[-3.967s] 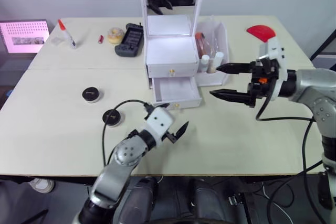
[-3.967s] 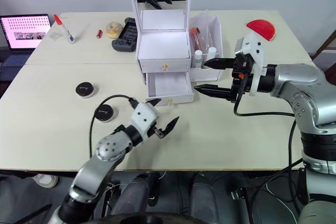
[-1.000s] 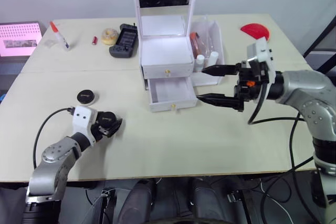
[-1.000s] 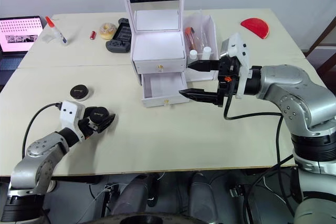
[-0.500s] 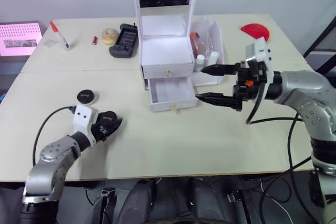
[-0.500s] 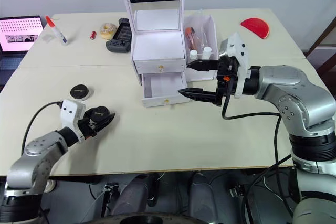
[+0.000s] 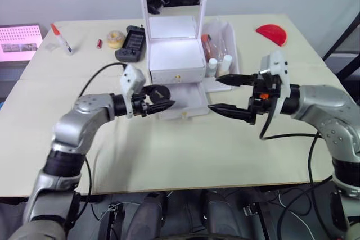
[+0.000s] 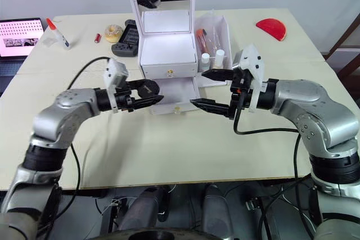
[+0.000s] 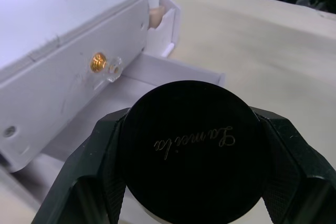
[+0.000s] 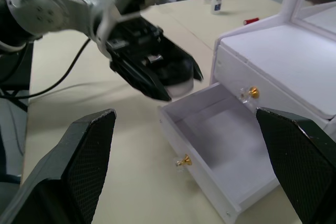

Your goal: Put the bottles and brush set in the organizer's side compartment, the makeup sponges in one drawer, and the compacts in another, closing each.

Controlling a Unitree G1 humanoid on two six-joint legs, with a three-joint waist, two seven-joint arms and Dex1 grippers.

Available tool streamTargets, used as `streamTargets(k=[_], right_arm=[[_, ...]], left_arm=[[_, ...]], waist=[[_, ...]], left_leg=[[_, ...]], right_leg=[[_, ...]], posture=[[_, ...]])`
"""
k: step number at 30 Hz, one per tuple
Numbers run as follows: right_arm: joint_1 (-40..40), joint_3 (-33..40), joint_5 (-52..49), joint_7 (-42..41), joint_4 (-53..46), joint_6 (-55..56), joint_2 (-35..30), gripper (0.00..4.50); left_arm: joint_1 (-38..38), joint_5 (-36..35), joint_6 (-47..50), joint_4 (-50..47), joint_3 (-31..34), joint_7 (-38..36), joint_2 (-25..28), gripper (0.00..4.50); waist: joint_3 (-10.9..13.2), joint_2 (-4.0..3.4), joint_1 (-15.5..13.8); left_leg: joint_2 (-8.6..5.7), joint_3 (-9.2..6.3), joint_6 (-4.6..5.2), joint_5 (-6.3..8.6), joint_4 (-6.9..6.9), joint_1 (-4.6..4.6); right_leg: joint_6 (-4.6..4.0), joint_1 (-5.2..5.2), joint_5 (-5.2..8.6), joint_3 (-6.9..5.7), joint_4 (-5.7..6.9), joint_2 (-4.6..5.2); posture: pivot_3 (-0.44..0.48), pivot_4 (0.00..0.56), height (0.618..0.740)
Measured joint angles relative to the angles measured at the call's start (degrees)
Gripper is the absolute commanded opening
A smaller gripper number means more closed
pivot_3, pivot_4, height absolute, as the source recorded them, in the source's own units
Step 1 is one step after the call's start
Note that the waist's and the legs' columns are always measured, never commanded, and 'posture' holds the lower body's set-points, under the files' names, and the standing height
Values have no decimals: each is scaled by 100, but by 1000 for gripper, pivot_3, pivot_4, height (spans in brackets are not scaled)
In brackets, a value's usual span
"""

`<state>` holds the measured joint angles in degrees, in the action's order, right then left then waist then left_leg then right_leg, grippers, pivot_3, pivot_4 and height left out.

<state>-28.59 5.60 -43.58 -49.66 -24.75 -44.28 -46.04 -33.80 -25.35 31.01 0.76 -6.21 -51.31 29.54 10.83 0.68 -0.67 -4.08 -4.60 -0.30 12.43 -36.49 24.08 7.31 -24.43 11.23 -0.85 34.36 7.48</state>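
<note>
The white organizer (image 7: 174, 54) stands mid-table with its mirror up, its upper drawer (image 7: 176, 75) shut and its lower drawer (image 10: 220, 129) pulled out and bare inside. My left gripper (image 7: 167, 99) is shut on a round black compact (image 9: 194, 148) with a gold script logo, held at the open drawer's left front corner. My right gripper (image 7: 214, 93) is open, with nothing between its fingers, just right of that drawer. White-capped bottles (image 7: 219, 63) and a clear packet stand in the side compartment (image 7: 233, 43). The makeup sponges are out of view.
Beside the organizer on the left lie a black rectangular gadget (image 7: 133, 40), a yellowish roll (image 7: 116, 39), a small red item (image 7: 99, 43) and a glue bottle (image 7: 62, 39). A pink screen (image 7: 19, 39) sits at the far left, a red half-disc (image 7: 271, 34) at the far right.
My left gripper has swung from the table's front left, carrying the compact, over to the open lower drawer. The right gripper has hardly moved. The camera shifted a little.
</note>
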Motion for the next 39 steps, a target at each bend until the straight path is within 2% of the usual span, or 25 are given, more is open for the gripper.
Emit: streamTargets(k=[5,13,36,38,39], right_arm=[[161,124,-162,290,-306,-179,2,4500],[305,380,-356,575,-546,-386,-11,4500],[384,454,-620,783,-655,-428,-52,4500],[395,483,-623,791,-655,-427,-58,4500],[405,493,-623,797,-655,-427,-63,4500]], left_arm=[[-347,364,-407,807,-260,-219,-320,2689],[-491,643,-565,1251,-391,-353,-553,2689],[-618,1019,-699,1528,-383,-273,-757,2689],[-627,1020,-687,1541,-383,-277,-759,3734],[-627,1021,-683,1541,-384,-280,-760,4035]], waist=[[0,1,-3],[0,1,-6],[0,1,-6],[0,1,-6],[0,1,-6]], left_leg=[[0,-1,0,0,-1,2],[2,-4,0,0,-6,4],[2,-3,1,0,-11,4],[2,-4,1,0,-14,4],[2,-4,1,0,-16,4]], right_leg=[[0,0,0,0,-2,4],[2,0,-1,0,1,6],[5,1,-3,0,4,5],[6,1,-3,0,6,5],[6,1,-3,0,8,5]], posture=[[0,150,737],[0,150,737],[0,150,737],[0,150,737],[0,150,737]])
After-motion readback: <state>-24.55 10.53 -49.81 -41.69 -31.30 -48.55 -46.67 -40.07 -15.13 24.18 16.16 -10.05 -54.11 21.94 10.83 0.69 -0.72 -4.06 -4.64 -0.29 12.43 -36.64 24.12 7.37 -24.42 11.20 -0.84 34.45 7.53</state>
